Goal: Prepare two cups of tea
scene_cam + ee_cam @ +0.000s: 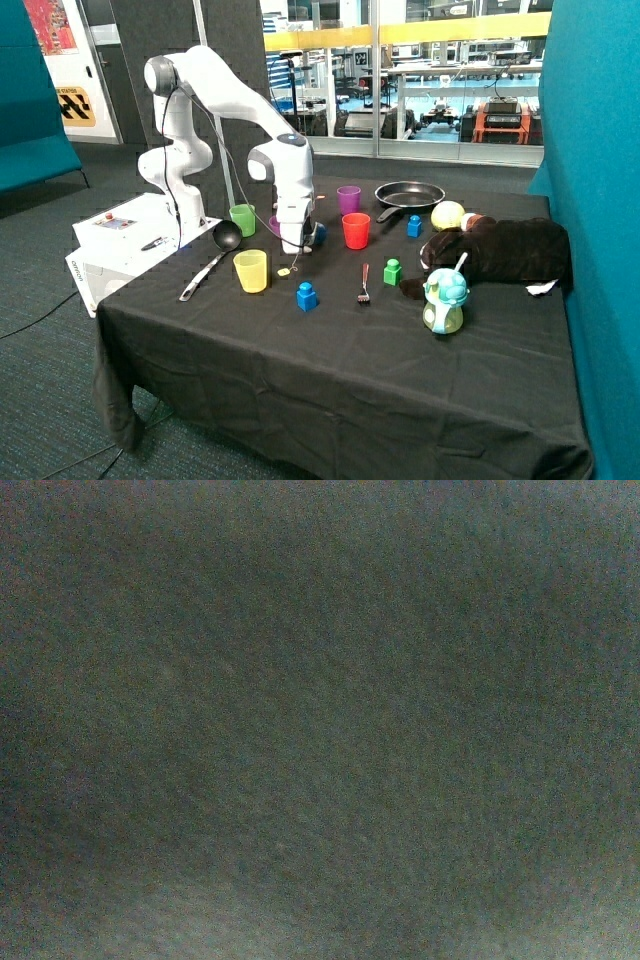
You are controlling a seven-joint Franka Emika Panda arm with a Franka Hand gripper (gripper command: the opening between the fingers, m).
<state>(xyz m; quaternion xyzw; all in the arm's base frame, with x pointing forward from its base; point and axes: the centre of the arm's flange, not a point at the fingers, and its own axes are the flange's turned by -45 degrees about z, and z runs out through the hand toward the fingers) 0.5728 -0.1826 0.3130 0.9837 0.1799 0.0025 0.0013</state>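
- The desk (330, 350) has a black cloth on it, and five cups stand there: a yellow cup (251, 270) near the front, a green cup (243, 219) farther back on the left, a red cup (356, 230) in the middle, a purple cup (349, 199) behind the red one, and another purple cup just behind the gripper.
- No tea bag can be seen inside any cup, so the tea does not look made yet. It seems the job is only at its start.
- One small pale thing (284, 271) shows against the cloth just right of the yellow cup. It looks like the tag of a tea bag. A second tea bag cannot be found.
- The gripper (293, 243) hangs low over the desk, between the yellow cup and the red cup, just above that small pale thing.
- It cannot be told if the gripper is spread or pressed together, or if it holds anything.
- The wrist view shows only dark cloth, very close.
- Both tea bags likely need to go into cups.
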